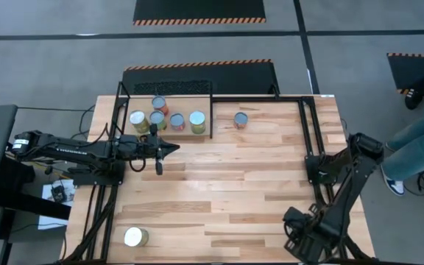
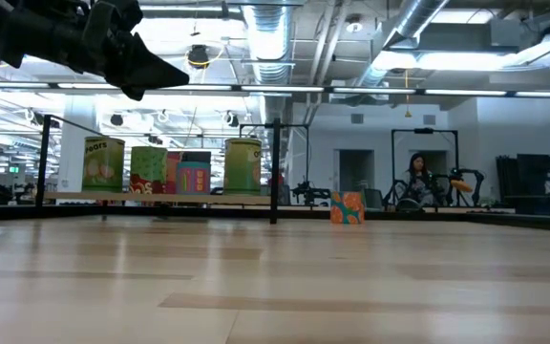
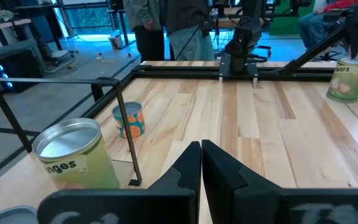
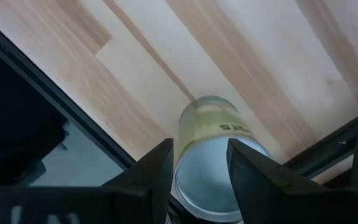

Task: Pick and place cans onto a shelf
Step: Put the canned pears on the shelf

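Several cans [image 1: 177, 121] stand upright on the shelf [image 1: 186, 134] at the far left; the low view shows them in a row [image 2: 148, 170]. One can [image 1: 241, 118] stands on the table right of the shelf, another [image 1: 135, 236] at the near left. My left gripper [image 1: 169, 149] hovers shut, level, just near of the shelf. My right gripper [image 4: 199, 146] points down at the near right, open, its fingers [image 4: 157, 177] standing on either side of a yellow-green can [image 4: 213, 162] below them. The right arm [image 1: 330, 213] hides that can in the high view.
Black rails [image 1: 304, 132] run along the table's right side and near edge, close to the yellow-green can [image 3: 347, 78]. The shelf's thin black posts [image 3: 124, 134] stand by its corner can [image 3: 73, 155]. A person's leg [image 1: 418, 143] shows beyond the right edge.
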`<state>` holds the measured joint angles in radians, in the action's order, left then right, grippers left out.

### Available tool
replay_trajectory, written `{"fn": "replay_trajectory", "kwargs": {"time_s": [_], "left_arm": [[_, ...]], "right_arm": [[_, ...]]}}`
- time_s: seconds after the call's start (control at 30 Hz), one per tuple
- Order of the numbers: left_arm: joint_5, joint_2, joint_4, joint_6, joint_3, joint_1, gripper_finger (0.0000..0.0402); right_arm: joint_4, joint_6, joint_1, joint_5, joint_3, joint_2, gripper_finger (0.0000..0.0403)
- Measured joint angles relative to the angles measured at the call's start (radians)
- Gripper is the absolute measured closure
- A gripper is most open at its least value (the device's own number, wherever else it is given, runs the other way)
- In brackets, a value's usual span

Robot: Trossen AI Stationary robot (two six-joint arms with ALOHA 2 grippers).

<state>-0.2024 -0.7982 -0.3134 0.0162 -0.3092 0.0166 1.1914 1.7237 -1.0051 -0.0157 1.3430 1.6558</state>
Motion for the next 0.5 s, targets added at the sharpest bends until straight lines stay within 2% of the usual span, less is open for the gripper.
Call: {"fn": "replay_trajectory", "kwargs": {"time_s": [0.23, 0.5], "left_arm": [[0.0, 0.0, 0.0, -0.001, 0.0, 0.0, 0.0397], [0.0, 0.0, 0.0, -0.001, 0.0, 0.0, 0.0397]], "right_arm": [[-0.066, 0.044, 0.027, 0.026, -0.032, 0.002, 0.0254], [-0.077, 0.085, 0.025, 0.044, -0.056, 0.0, 0.0245]]}}
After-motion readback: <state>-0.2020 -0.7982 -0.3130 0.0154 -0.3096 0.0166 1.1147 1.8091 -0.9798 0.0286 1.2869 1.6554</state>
